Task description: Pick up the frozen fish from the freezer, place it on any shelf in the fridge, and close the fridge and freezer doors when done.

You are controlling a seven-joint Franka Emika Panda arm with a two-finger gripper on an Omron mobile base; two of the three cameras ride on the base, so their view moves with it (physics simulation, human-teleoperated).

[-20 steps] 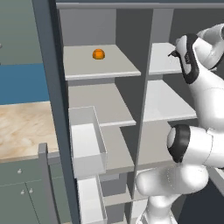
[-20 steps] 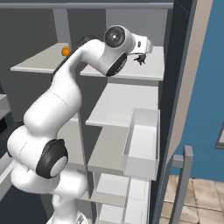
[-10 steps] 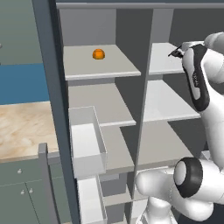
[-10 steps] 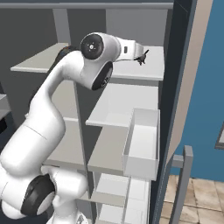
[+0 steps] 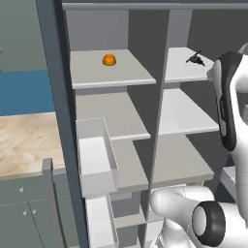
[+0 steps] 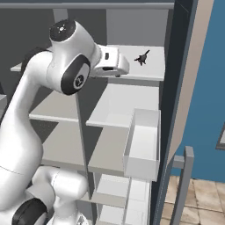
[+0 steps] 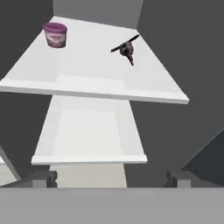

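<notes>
- The tiny black-grey frozen fish with thin spiky fins point(image 7: 127, 50) is being shown lying on the top light grey-white shelf point(image 7: 87, 83), upper centre-right in the hand view, clear of the shelf's front edge.
- In the right base view, the fish point(image 6: 142, 57) is seen in the upper centre, on the back part of that shelf point(image 6: 149, 72); in the left base view, it point(image 5: 195, 59) is sitting in the upper right.
- The two-finger gripper point(image 7: 111, 178) is being held wide open with nothing between its fingers; its dark fingertips point(image 7: 43, 178) are seen at the bottom of the hand view, low in front of the shelves and well apart from the fish.
- A small purple-pink round tub point(image 7: 55, 34) is standing upright at the upper left of the hand view, on the same shelf as the fish, well apart from it.
- A round orange item point(image 5: 109, 59) is resting on the top shelf of the other half of the dark slate-grey unit point(image 5: 162, 104), upper centre-left in the left base view.
- Both dark slate-grey doors are standing open: one point(image 5: 57, 116) is seen at the left of the left base view, the other point(image 6: 173, 110) at the right of the right base view, each carrying a clear bin point(image 6: 143, 145).
</notes>
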